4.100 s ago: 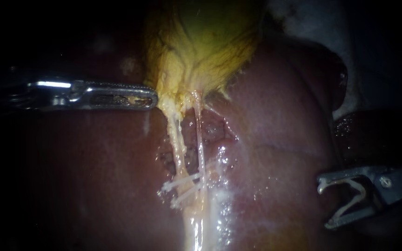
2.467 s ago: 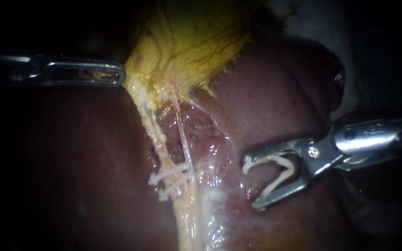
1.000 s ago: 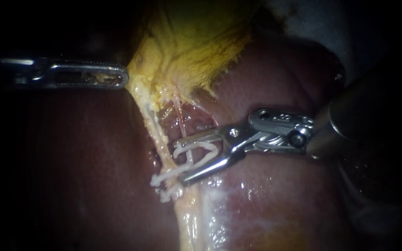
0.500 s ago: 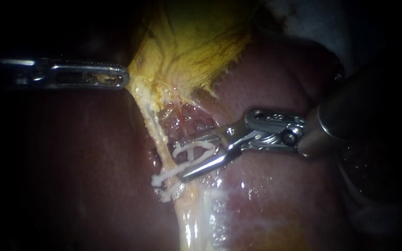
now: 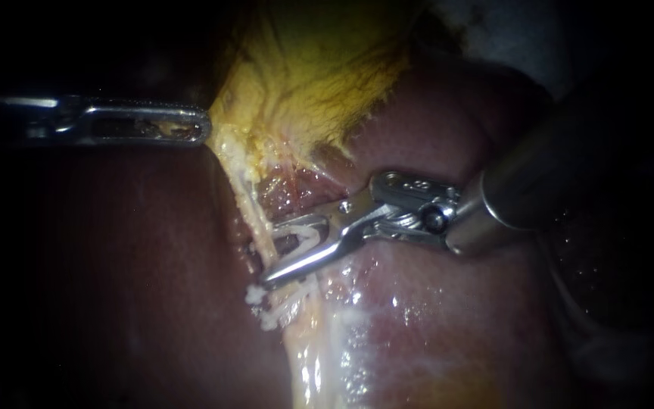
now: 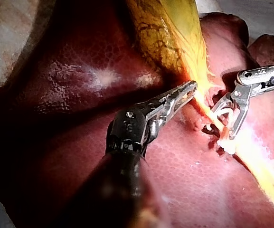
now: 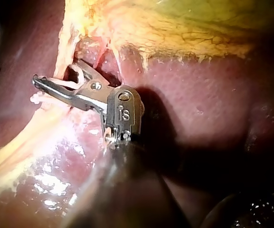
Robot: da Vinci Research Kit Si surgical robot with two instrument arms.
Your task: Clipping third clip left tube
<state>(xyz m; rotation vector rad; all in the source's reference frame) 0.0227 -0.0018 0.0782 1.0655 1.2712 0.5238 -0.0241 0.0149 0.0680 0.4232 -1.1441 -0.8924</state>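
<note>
Since a second ago the right instrument [image 5: 269, 255] has slid leftward over the liver [image 5: 138, 250], so its part-open jaws, cradling a white clip [image 5: 306, 236], now straddle the left tube [image 5: 245, 201] just above the two clips [image 5: 263, 307] already set. The left instrument [image 5: 204, 125], jaws closed on the gallbladder's [image 5: 319, 68] yellow edge, holds that pale, stringy tube taut. Placement seems nearly done; the next move calls for both tips past the tube, then a squeeze.
</note>
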